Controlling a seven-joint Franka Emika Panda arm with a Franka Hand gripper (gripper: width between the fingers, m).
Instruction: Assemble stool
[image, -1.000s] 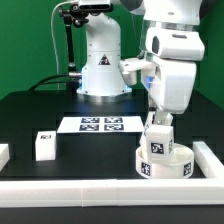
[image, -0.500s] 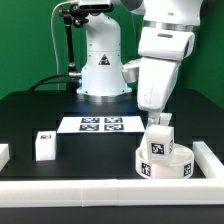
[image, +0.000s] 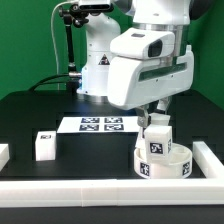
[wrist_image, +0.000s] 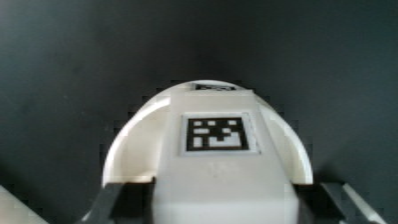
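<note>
The round white seat (image: 164, 161) lies on the black table at the exterior view's front right, with tags on its side. A white leg block (image: 157, 135) stands upright on top of it. My gripper (image: 155, 119) comes down from above and is shut on this leg block. In the wrist view the leg block (wrist_image: 217, 150) fills the middle with its tag facing the camera, and a dark finger (wrist_image: 125, 204) presses on each side of it, the gripper (wrist_image: 221, 206) closed around it. Another leg block (image: 43, 145) stands on the table at the exterior view's left.
The marker board (image: 100, 124) lies flat in front of the robot base (image: 100, 70). A long white border rail (image: 90, 190) runs along the front and up the right side (image: 211, 158). Another white part (image: 3, 155) shows at the left edge.
The wrist has turned about the upright leg block, so the hand's body now swings toward the exterior view's left. The leg block and seat stay in place.
</note>
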